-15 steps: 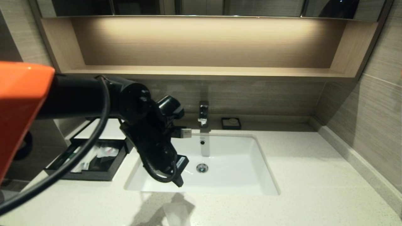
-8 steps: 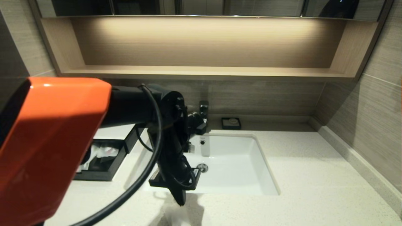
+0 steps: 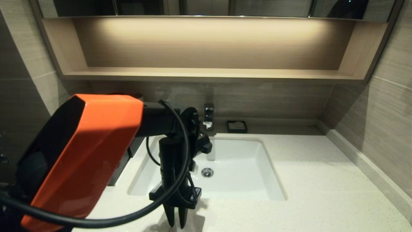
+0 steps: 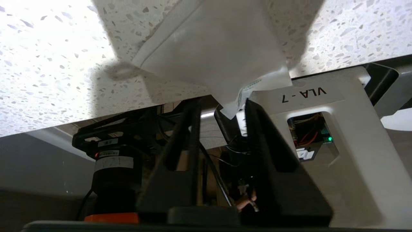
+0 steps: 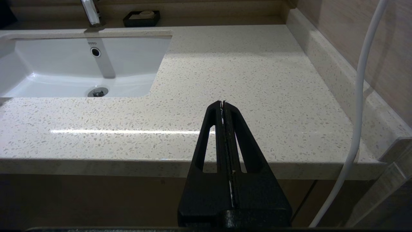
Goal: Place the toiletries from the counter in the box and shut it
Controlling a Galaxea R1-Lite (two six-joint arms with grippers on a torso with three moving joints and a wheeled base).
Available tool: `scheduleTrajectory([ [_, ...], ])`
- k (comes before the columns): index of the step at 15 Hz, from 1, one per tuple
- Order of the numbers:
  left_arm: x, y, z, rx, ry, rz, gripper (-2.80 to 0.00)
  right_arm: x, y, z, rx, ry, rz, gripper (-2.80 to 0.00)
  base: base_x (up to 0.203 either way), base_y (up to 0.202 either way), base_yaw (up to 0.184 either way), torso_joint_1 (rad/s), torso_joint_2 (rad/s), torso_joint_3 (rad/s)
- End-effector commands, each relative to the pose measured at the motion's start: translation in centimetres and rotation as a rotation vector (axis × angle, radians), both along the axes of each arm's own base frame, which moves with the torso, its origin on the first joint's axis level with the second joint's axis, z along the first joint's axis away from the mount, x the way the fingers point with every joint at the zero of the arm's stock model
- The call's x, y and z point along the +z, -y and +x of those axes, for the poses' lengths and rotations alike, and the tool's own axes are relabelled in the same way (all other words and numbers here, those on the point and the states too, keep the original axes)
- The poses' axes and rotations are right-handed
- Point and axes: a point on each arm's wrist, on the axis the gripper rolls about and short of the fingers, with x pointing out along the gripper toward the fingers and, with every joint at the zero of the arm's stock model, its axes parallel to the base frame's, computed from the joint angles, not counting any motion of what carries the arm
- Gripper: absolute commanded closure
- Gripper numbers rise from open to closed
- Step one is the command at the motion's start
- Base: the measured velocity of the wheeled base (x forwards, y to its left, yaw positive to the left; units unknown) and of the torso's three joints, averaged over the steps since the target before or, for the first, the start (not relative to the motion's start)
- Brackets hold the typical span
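Note:
A flat translucent sachet (image 4: pixel 212 48) lies on the speckled cream counter (image 3: pixel 322 199) at its front edge, in front of the sink, with one corner hanging over the edge. My left gripper (image 3: pixel 176 222) points straight down over it, open. The sachet's overhanging corner sits by one fingertip (image 4: pixel 252 108), and I cannot tell whether they touch. In the head view the gripper hides most of the sachet. Only a dark edge of the box (image 3: pixel 116 175) shows behind my orange left arm. My right gripper (image 5: pixel 223 103) is shut and empty, low before the counter's front edge, right of the sink.
The white sink basin (image 3: pixel 238 167) with its faucet (image 3: pixel 208 116) lies behind the left gripper. A small black soap dish (image 3: pixel 237 126) stands at the back wall. A tan shelf (image 3: pixel 206 73) runs above. My white base (image 4: pixel 309 93) shows below the counter edge.
My left arm has come down from over the sink's left front part, a little toward the counter's front edge. Its gripper now points down over the sachet, and its fingers have parted.

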Motion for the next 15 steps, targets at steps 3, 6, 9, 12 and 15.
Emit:
scheduleTrajectory([
  [3, -0.9, 0.2, 0.2, 0.002, -0.027, 0.02, -2.8, 0.0, 0.0, 0.0, 0.0, 0.0, 0.0, 0.0, 0.0, 0.0, 0.0, 0.0, 0.0, 0.0],
  [6, -1.1, 0.2, 0.3, 0.002, -0.03, 0.022, -2.8, 0.0, 0.0, 0.0, 0.0, -0.002, 0.0, 0.0, 0.0, 0.0, 0.0, 0.0, 0.0, 0.0],
  [9, -1.7, 0.4, 0.5, 0.002, -0.034, 0.032, -2.8, 0.0, 0.0, 0.0, 0.0, 0.0, 0.0, 0.0, 0.0, 0.0, 0.0, 0.0, 0.0, 0.0],
  [12, -2.2, 0.4, 0.7, 0.001, -0.026, 0.058, -2.8, 0.0, 0.0, 0.0, 0.0, 0.0, 0.0, 0.0, 0.0, 0.0, 0.0, 0.0, 0.0, 0.0],
  [15, -2.4, 0.5, 0.7, 0.002, -0.027, 0.059, -2.8, 0.0, 0.0, 0.0, 0.0, 0.0, 0.0, 0.0, 0.0, 0.0, 0.0, 0.0, 0.0, 0.0],
])
